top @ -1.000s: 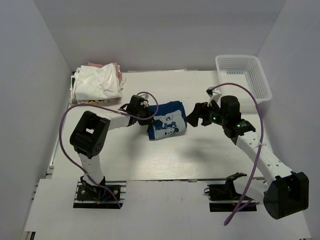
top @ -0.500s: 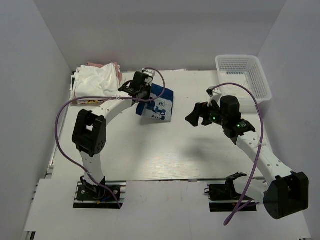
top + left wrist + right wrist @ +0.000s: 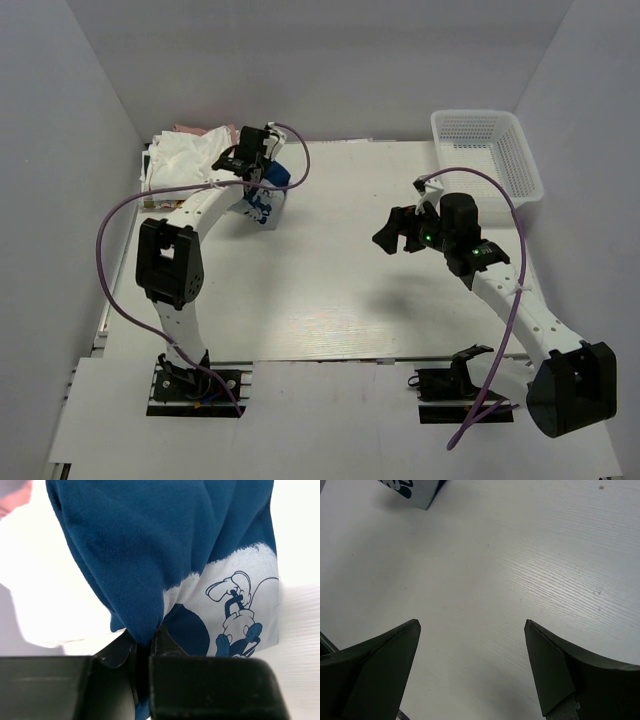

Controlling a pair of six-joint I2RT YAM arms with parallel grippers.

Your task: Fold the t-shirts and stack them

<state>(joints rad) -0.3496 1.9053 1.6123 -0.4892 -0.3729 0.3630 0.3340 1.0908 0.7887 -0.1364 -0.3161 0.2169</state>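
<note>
Gripping the navy t-shirt (image 3: 165,550), far left
Its edge sits pinched between jaws of the left gripper (image 3: 148,639); the right gripper (image 3: 392,233) hovers wide open, well apart.

Navy blue t-shirt (image 3: 165,545) carries a white chest panel with a blue-outlined cartoon figure (image 3: 235,615); beside it, white t-shirts (image 3: 185,162) and a pink t-shirt (image 3: 203,129). The mesh basket (image 3: 488,150) is white.
</note>
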